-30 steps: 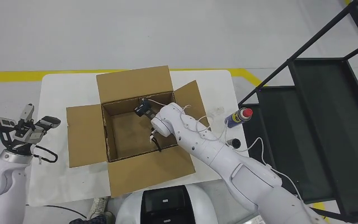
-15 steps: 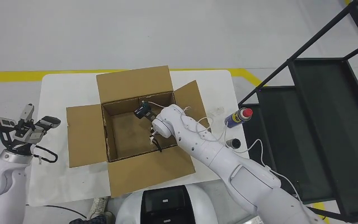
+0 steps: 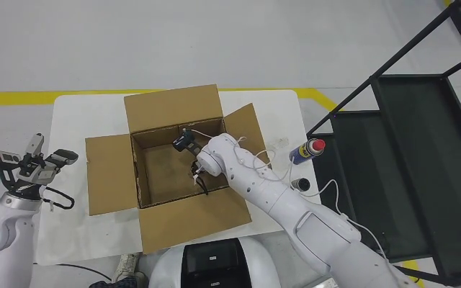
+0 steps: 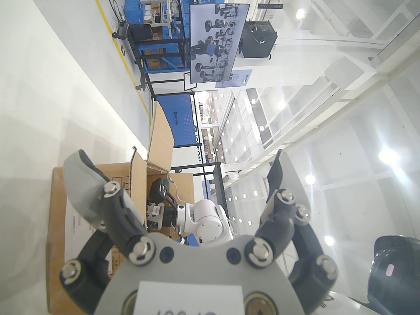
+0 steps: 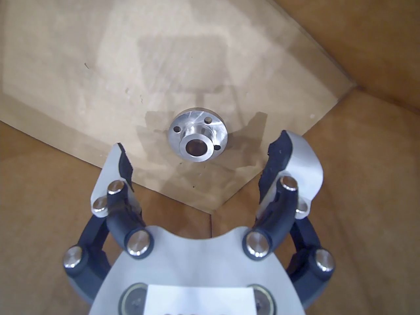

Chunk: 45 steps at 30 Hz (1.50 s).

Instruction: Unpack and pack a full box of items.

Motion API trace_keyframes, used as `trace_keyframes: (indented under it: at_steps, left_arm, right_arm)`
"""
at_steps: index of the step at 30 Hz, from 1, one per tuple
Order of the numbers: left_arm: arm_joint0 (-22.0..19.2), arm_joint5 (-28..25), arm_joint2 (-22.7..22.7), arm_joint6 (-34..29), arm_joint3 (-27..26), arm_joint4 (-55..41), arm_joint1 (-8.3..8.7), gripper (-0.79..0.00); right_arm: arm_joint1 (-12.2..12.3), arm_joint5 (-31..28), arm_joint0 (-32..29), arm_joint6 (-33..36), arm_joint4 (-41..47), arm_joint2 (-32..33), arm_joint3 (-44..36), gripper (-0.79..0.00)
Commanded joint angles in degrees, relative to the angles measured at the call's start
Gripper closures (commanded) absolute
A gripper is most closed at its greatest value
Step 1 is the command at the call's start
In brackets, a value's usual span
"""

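My right gripper [image 5: 200, 156] hangs inside the cardboard box [image 3: 171, 106], jaws spread wide, holding nothing. Just beneath it, a metal flange [image 5: 198, 137] lies flat on the box floor. A spray can [image 3: 307, 150] sits near the box's right flap. My left gripper [image 4: 178, 165], equally wide and empty, is well apart, off the table's [image 3: 79, 122] left edge.

Shiny machined-metal flange [image 5: 198, 138] on matt cardboard box [image 5: 98, 50].
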Motion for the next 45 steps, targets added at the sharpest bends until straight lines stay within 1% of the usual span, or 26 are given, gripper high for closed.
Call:
trace_keyframes:
  at_steps: [1, 3, 11, 13, 15, 17, 18, 24, 30, 35, 39, 45]
  left_arm:
    - [0.0, 0.0, 0.0, 0.0, 0.0, 0.0, 0.0, -0.785]
    - [0.0, 0.0, 0.0, 0.0, 0.0, 0.0, 0.0, -0.785]
    - [0.0, 0.0, 0.0, 0.0, 0.0, 0.0, 0.0, -0.785]
    - [0.0, 0.0, 0.0, 0.0, 0.0, 0.0, 0.0, -0.785]
    - [0.0, 0.0, 0.0, 0.0, 0.0, 0.0, 0.0, -0.785]
    - [0.0, 0.0, 0.0, 0.0, 0.0, 0.0, 0.0, -0.785]
    - [0.0, 0.0, 0.0, 0.0, 0.0, 0.0, 0.0, -0.785]
    - [0.0, 0.0, 0.0, 0.0, 0.0, 0.0, 0.0, -0.785]
    - [0.0, 0.0, 0.0, 0.0, 0.0, 0.0, 0.0, -0.785]
    - [0.0, 0.0, 0.0, 0.0, 0.0, 0.0, 0.0, -0.785]
    - [0.0, 0.0, 0.0, 0.0, 0.0, 0.0, 0.0, -0.785]
    - [0.0, 0.0, 0.0, 0.0, 0.0, 0.0, 0.0, -0.785]
  right_arm:
    - [-0.09, -0.25, -0.02, -0.22, 0.45, 0.19, 0.48, -0.391]
    - [-0.2, -0.62, 0.05, -0.44, 0.84, 0.3, 0.97, -0.388]
    - [-0.67, -1.7, 0.6, -0.76, 1.82, 0.55, 3.18, -0.317]
    - [-0.79, -1.85, 0.81, -0.61, 1.88, 0.53, 3.53, -0.265]
    - [-0.87, -1.89, 0.97, -0.49, 1.89, 0.58, 3.68, -0.166]
    - [-0.91, -1.84, 1.12, -0.21, 1.71, 0.65, 3.6, -0.031]
    - [-0.91, -1.76, 1.21, -0.09, 1.49, 0.69, 3.43, 0.0]
    - [-0.68, -1.12, 1.02, 0.78, -0.16, 1.09, 1.2, 0.0]
    - [0.08, -0.94, -0.31, 2.88, -2.24, 2.15, -4.7, 0.0]
    - [1.5, -1.46, -3.44, 6.58, -4.28, 4.4, -14.39, 0.0]
    - [3.04, -2.7, -7.8, 9.3, -5.48, 7.44, -25.84, 0.0]
    - [5.07, -5.05, -13.52, 15.97, -9.57, 11.1, -41.92, 0.0]
